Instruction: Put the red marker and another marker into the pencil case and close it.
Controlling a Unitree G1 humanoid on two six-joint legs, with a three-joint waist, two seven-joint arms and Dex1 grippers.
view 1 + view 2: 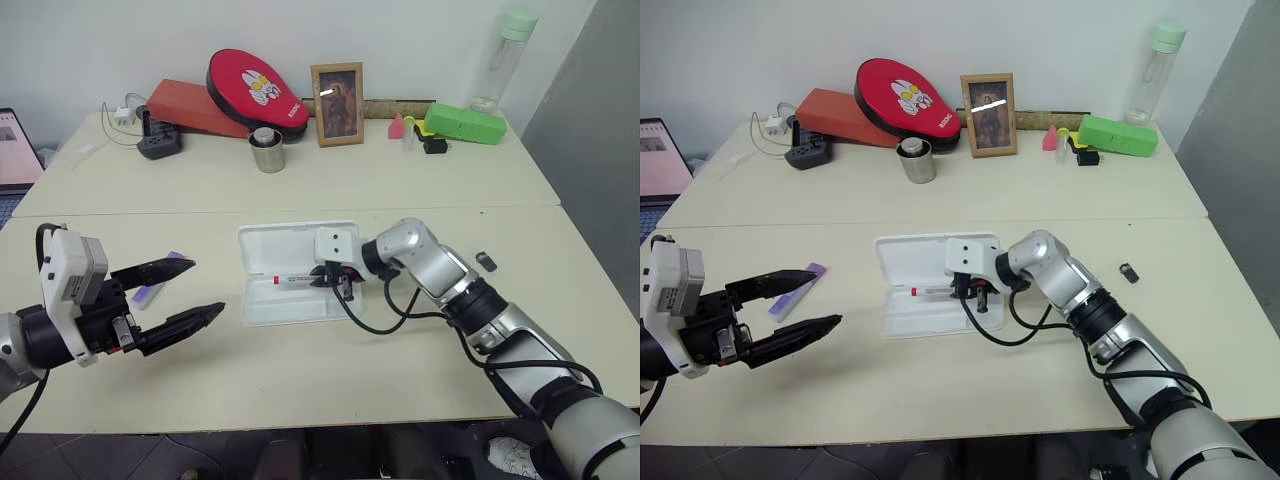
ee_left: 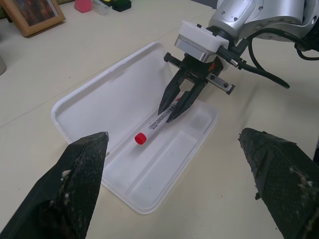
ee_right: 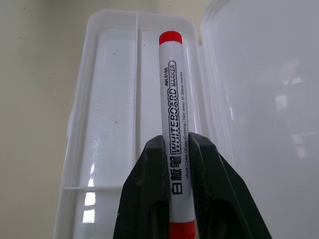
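The white pencil case [image 1: 262,246] lies open in the middle of the table, lid flat at the back and shallow tray [image 2: 149,191] toward me. My right gripper [image 3: 174,140] is shut on the red marker [image 3: 172,94], gripping its white barrel near the cap. The marker hangs level just over the tray, red tail end pointing left. The lilac marker [image 1: 798,288] lies on the table left of the case, partly behind my left gripper [image 1: 207,287]. That gripper hovers open and holds nothing.
Along the back of the table stand a green box [image 1: 465,122], a photo frame [image 1: 338,103], a metal cup [image 1: 267,150], a red padded case [image 1: 258,90] and a black game controller. A small black piece [image 1: 486,261] lies right of the case.
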